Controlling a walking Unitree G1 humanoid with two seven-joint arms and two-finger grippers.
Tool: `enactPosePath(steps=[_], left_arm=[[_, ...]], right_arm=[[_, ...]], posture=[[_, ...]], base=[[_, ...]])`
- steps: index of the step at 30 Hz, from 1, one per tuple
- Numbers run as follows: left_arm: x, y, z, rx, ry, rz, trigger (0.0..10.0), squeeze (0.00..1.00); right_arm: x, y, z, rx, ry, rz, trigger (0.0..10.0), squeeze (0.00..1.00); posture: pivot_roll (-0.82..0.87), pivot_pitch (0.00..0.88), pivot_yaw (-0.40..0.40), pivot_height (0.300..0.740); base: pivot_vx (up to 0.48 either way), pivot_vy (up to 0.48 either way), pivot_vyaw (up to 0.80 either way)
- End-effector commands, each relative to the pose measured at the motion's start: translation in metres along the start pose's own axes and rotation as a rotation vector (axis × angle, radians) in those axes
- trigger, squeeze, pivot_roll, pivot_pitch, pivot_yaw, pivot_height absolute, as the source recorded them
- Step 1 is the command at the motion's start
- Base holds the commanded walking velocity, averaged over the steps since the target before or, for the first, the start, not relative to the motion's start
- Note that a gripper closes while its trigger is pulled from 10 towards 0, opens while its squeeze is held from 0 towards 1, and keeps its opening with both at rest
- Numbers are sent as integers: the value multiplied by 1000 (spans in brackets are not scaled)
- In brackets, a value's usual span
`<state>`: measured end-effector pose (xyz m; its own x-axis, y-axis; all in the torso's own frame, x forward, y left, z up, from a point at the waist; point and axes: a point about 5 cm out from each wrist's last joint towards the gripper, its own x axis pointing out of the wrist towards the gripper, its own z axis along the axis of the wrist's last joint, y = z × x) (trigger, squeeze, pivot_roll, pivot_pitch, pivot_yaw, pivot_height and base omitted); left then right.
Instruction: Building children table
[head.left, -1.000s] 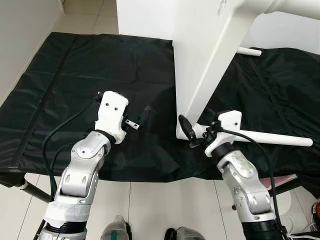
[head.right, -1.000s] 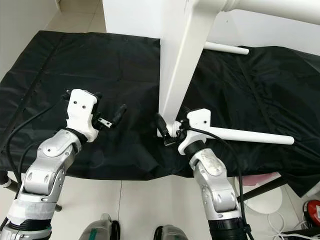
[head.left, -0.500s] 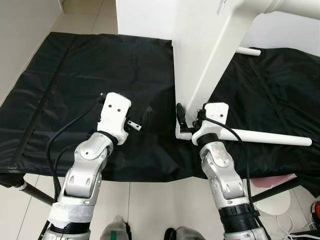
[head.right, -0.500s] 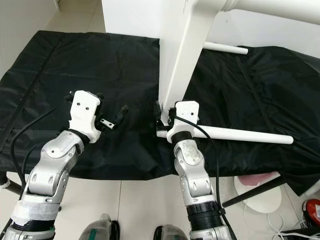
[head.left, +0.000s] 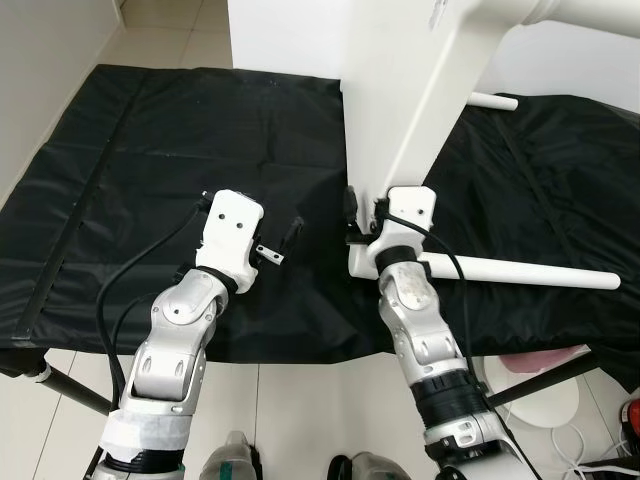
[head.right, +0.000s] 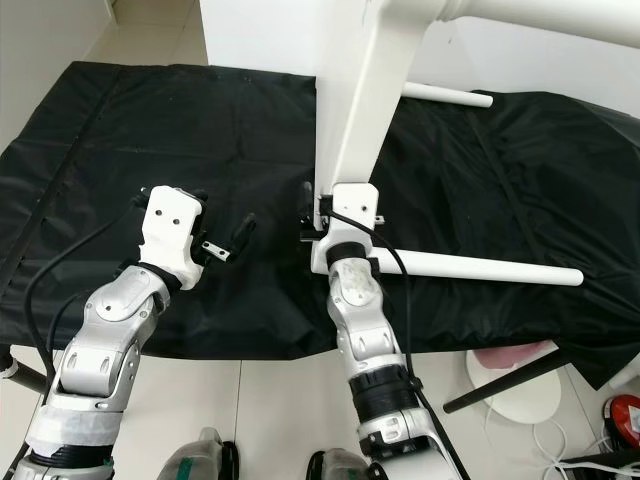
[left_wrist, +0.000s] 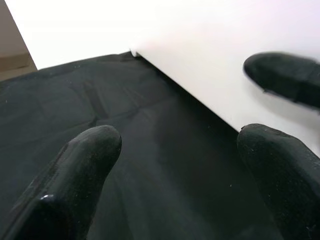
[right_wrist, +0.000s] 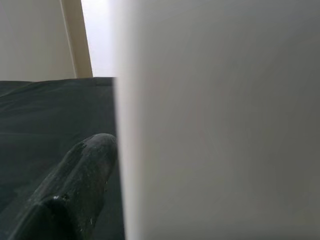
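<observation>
A big white table piece (head.left: 400, 110) stands on edge on the black cloth (head.left: 200, 140). A white leg (head.left: 540, 272) fixed to the piece sticks out to its right. My right gripper (head.left: 372, 216) is open at the piece's lower corner, straddling it. One finger (right_wrist: 75, 190) lies against the piece's left face and the other is hidden behind it. My left gripper (head.left: 284, 240) hovers just above the cloth, a short way left of that corner. It is open, with nothing between its fingers (left_wrist: 75, 175).
A second white leg (head.left: 495, 101) sticks out behind the standing piece. The cloth's front edge runs just under both forearms, with tiled floor (head.left: 300, 410) and black stand legs (head.left: 70, 385) below. A wall (head.left: 40, 80) borders the far left.
My right gripper has swung left from beside the leg to the standing piece's lower corner, and its forearm now points straight ahead. The left arm has shifted only slightly.
</observation>
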<state>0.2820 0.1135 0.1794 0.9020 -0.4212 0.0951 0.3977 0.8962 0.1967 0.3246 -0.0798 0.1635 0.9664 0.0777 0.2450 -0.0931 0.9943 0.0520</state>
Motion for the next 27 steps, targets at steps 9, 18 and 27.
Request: enactPosePath(steps=[9, 18, 27], left_arm=[[-2, 3, 0, -3, -4, 113, 10000, 0], [-1, 3, 2, 0, -7, 110, 10000, 0], [-1, 2, 2, -3, -11, 114, 10000, 0]], right_arm=[[14, 7, -6, 15, 7, 22, 3961, 0], [17, 27, -4, 43, -12, 92, 0, 0], [7, 53, -5, 94, -45, 225, 0, 0]], posture=[[120, 43, -66, 740], [123, 41, -64, 740], [124, 39, -67, 740]], base=[[0, 0, 0], [0, 0, 0], [0, 0, 0]])
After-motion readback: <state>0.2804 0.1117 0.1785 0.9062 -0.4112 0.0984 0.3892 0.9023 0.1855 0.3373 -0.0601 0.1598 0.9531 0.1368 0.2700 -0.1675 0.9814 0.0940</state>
